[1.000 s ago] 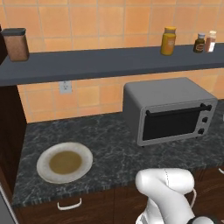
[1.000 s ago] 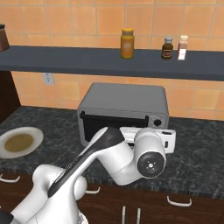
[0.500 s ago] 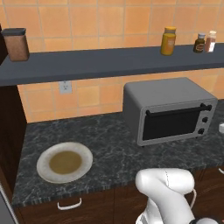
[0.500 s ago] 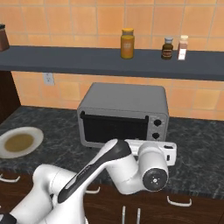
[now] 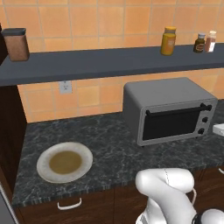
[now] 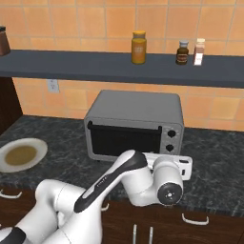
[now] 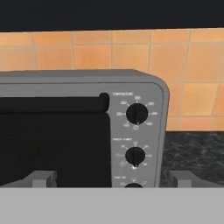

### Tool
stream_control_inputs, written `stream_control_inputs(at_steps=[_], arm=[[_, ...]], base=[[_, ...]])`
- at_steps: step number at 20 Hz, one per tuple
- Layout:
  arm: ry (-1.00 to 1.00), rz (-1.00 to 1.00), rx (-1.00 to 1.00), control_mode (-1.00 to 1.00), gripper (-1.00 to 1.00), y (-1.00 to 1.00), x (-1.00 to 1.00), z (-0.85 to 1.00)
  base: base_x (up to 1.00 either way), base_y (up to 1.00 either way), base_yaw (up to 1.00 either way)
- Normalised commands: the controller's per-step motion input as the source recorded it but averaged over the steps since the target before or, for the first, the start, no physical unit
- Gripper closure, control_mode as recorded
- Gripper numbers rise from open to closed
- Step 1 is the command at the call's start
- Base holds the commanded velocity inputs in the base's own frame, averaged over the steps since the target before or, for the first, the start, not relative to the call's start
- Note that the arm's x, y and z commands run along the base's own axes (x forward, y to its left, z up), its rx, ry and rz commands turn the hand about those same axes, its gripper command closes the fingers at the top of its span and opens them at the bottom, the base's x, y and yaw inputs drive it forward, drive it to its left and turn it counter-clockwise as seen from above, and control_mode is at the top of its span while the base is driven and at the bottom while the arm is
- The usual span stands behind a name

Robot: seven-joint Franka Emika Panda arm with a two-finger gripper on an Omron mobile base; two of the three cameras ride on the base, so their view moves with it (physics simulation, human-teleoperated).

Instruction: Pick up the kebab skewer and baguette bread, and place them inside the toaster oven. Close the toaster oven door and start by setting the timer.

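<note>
Left base view: toaster oven [image 5: 170, 109] sits on dark speckled counter [image 5: 109, 144] at right, its door [image 5: 173, 124] shut, black bar handle [image 5: 177, 110] along top edge, three knobs down its right side. White plate [image 5: 64, 162] w/ brownish centre lies well apart to the left. Shelf [image 5: 100, 63] above carries brown jar [image 5: 16, 43], yellow bottle [image 5: 168, 40], two small shakers; labels too small to read.

Right base view: white arm bends in front of oven [image 6: 136, 125]; gripper [image 6: 183, 167] points toward the knob side, near the oven front, jaws not clear here.

Hand view: knob panel close ahead, upper knob [image 7: 136, 113], middle knob [image 7: 134, 155]; dial print blurred, unreadable. Fingertips [image 7: 41, 178] spread wide, nothing between them.
</note>
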Motion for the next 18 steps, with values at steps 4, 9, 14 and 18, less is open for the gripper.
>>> stream_control_inputs(at_steps=[4, 9, 14, 18], arm=[[0.0, 0.0, 0.0, -1.0, -1.0, -0.18, 0.24, -0.43], [0.0, 0.0, 0.0, -1.0, -1.0, -0.17, 0.08, -0.25], [0.0, 0.0, 0.0, -1.0, -1.0, -0.03, 0.14, 0.0], [0.0, 0.0, 0.0, -1.0, -1.0, -0.01, 0.01, -0.01]], base=[[0.0, 0.0, 0.0], [0.0, 0.0, 0.0], [0.0, 0.0, 0.0], [0.0, 0.0, 0.0]])
